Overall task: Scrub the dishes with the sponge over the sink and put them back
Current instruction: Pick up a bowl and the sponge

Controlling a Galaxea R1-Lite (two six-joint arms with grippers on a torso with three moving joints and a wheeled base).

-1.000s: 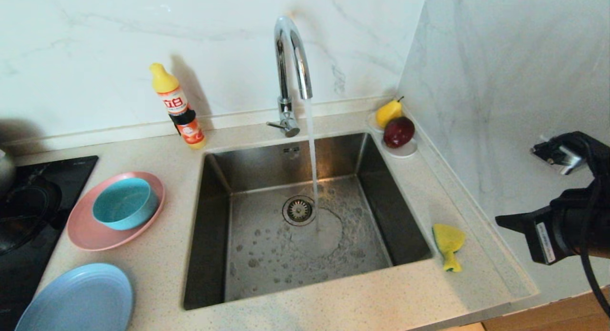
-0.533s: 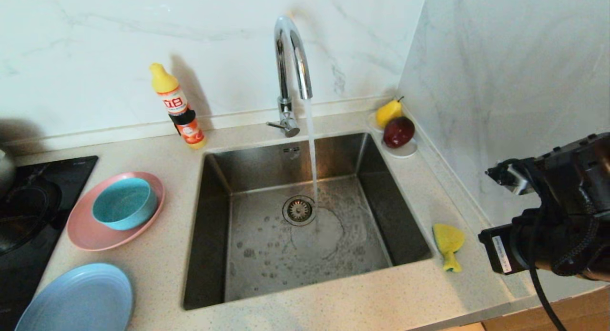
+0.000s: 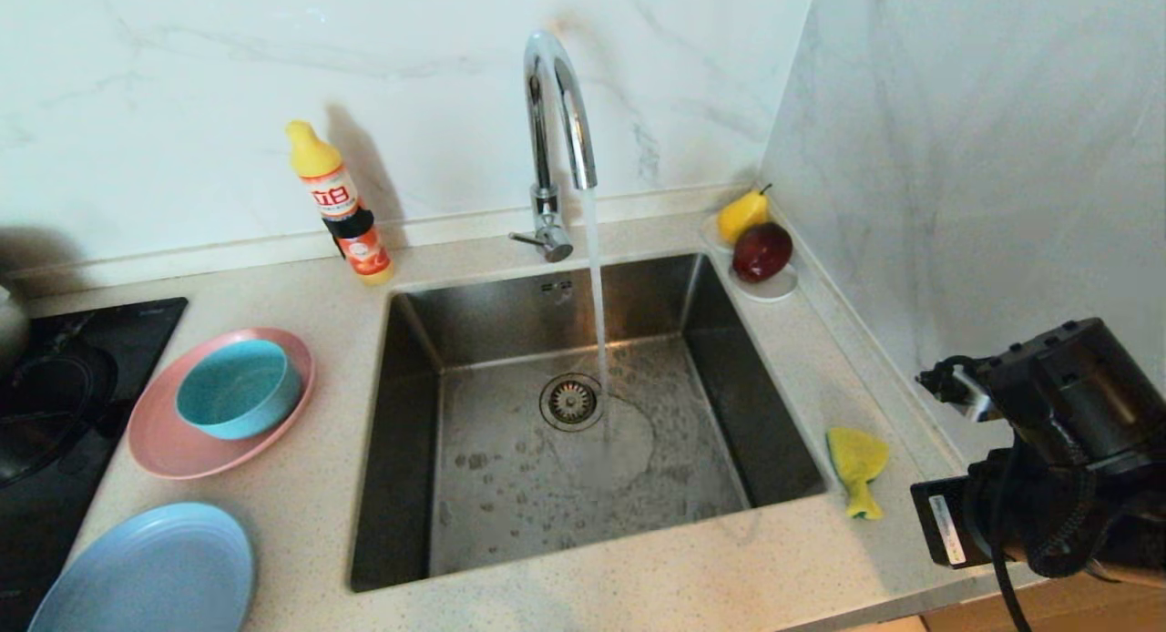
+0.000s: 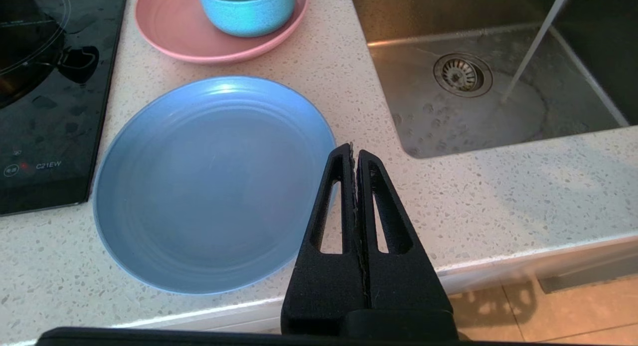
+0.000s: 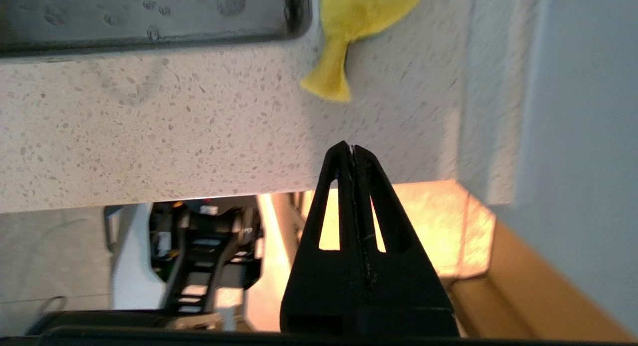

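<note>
A teal bowl (image 3: 239,388) stands on the pink plate (image 3: 173,445) left of the sink (image 3: 410,413), and the light-blue plate (image 3: 146,568) lies nearer the front edge. Water runs from the chrome tap (image 3: 556,113) into the sink. The yellow fish-shaped sponge (image 3: 856,468) lies on the counter to the right of the sink. My right arm (image 3: 1048,450) hangs at the front right corner; my right gripper (image 5: 352,147) is shut and empty, short of the sponge's tail (image 5: 329,82). My left gripper (image 4: 355,150) is parked shut beside the light-blue plate (image 4: 209,181).
A yellow-capped soap bottle (image 3: 342,204) stands at the back wall. A pear (image 3: 742,215) and a red apple (image 3: 763,251) rest on a white saucer (image 3: 774,290) in the back right corner. A black hob (image 3: 55,404) is at the left. A marble wall (image 3: 956,158) closes the right side.
My right arm has come lower and a little leftward, its wrist turning, closer to the sponge. The dishes, the sponge and my left gripper have not moved.
</note>
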